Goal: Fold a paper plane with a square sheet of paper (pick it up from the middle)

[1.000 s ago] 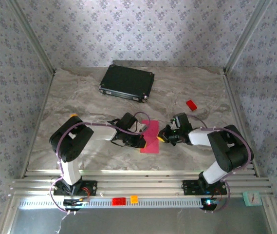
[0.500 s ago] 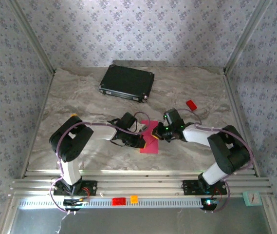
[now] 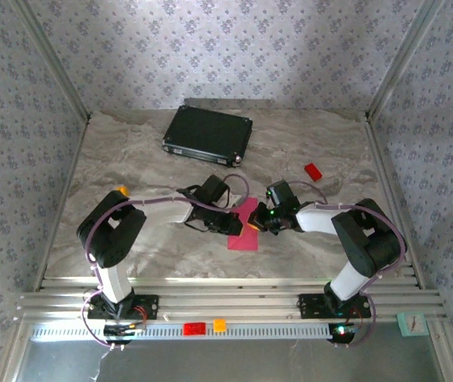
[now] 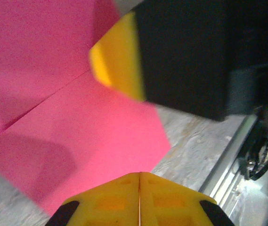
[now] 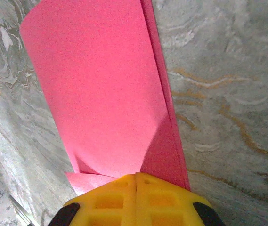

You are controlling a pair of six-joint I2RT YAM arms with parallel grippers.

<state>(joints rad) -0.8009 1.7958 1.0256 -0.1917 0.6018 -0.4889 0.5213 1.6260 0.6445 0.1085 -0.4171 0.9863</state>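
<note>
Looking down from the top external camera, the square sheet of paper (image 3: 243, 237) lies flat on the marble-patterned table (image 3: 130, 175), on the near side of the black case (image 3: 208, 134) and well apart from it. Its long axis runs toward the case, slightly tilted. The left gripper (image 3: 232, 224) reaches it from the left and the right gripper (image 3: 259, 222) from the right, both equally close. A small red block (image 3: 313, 171) sits right of the case, clear of the work.

In the left wrist view, the left gripper (image 4: 139, 181) has its jaws closed together at the edge of the creased sheet (image 4: 77, 117); whether it pinches paper is unclear. A yellow fingertip (image 4: 116, 59) of the other arm hovers just beyond.

In the right wrist view, the right gripper (image 5: 136, 181) is likewise closed, its tips against the folded sheet (image 5: 101, 89), which stretches straight ahead. Bare table (image 5: 218, 94) surrounds it.
</note>
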